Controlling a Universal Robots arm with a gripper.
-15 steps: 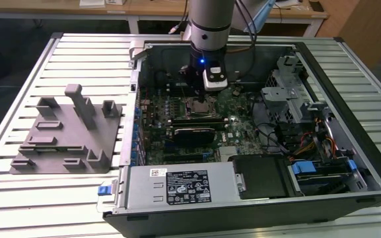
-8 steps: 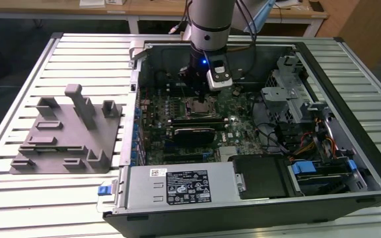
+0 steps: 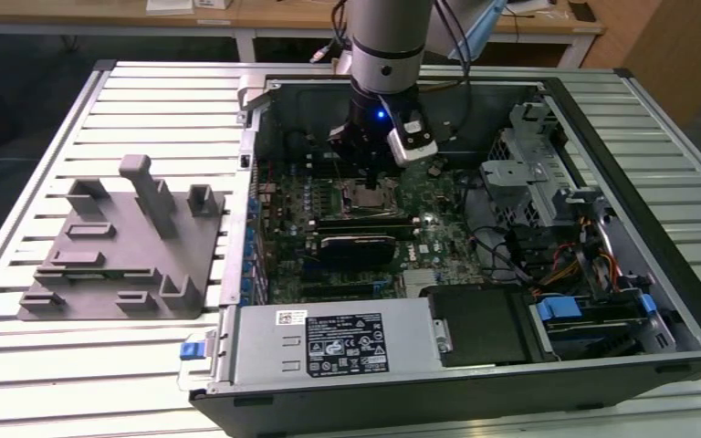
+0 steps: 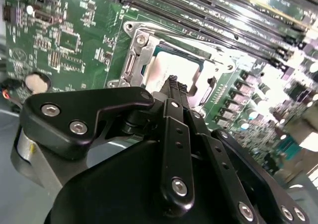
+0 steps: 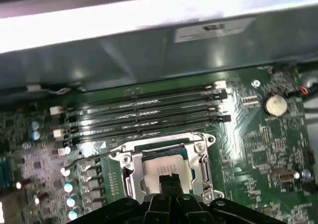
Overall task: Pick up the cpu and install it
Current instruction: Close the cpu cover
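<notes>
In the first wrist view the claw [image 5: 169,180], its fingers together, stands over the cpu [image 5: 151,168]. The cpu lies flat inside the socket frame [image 5: 202,157]. Memory slots [image 5: 149,117] run just beside one frame edge.

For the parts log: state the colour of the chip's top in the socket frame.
The chip is pale silvery white; best in the first wrist view.

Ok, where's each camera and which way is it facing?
Exterior view: high, off the arm, looking down into the open case; arm and gripper show.
First wrist view: on the wrist, looking past the shut fingers at the cpu in its socket.
Second wrist view: on the wrist, behind the gripper's linkage, facing the board.
Both wrist views share fingers, cpu, socket.
</notes>
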